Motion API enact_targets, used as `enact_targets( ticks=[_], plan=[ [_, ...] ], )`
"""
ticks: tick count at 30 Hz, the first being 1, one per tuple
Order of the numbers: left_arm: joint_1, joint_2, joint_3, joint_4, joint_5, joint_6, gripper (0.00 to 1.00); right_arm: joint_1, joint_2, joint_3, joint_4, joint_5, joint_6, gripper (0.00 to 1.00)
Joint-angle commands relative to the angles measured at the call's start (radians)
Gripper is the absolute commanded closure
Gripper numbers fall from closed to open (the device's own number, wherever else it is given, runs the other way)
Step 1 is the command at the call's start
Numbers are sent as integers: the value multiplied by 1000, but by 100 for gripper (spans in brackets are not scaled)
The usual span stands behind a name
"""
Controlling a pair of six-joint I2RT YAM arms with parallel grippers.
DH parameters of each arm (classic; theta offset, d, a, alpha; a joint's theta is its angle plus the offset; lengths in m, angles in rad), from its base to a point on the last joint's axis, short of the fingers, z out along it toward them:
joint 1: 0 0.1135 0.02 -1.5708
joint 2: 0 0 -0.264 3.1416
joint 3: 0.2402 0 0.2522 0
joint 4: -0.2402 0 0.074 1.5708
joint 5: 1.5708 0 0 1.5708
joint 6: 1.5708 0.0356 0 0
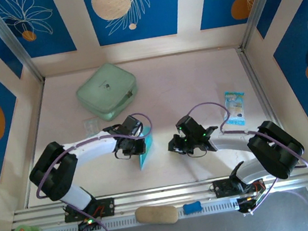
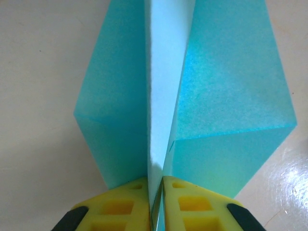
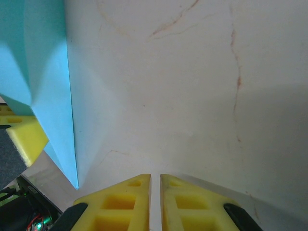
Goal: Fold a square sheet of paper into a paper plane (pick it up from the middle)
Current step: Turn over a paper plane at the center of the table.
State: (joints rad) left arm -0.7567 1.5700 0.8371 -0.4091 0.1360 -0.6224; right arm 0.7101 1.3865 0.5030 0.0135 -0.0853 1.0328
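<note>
Pale tabletop [image 1: 195, 81] carries a mint-green case [image 1: 107, 91] at its back, left of centre. Cyan paper plane [image 2: 216, 96] sits near the middle of the table, wings spread to either side. Its central fold is pinched between the yellow pads of my left claw [image 2: 155, 192], which is closed on it. My right claw [image 3: 155, 192], just beside the plane but apart from it, holds nothing; its pads stand a narrow slit apart above bare table. A small printed packet [image 1: 235, 108] lies at the right.
</note>
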Motion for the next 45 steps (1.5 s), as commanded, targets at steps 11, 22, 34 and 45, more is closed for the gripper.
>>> enact_targets(
  ticks=[11,22,34,45],
  plan=[
    [-46,44,46,-62,-74,-8,90,5,-23,11,-20,-8,-4,87],
    [-74,55,78,-95,-115,-11,94,4,-31,5,-20,-3,-2,87],
    [-95,48,125,-206,-259,-49,98,5,-34,-1,-17,-2,1,87],
    [-104,79,120,-188,-233,-55,88,5,-47,0,-26,1,0,87]
  ],
)
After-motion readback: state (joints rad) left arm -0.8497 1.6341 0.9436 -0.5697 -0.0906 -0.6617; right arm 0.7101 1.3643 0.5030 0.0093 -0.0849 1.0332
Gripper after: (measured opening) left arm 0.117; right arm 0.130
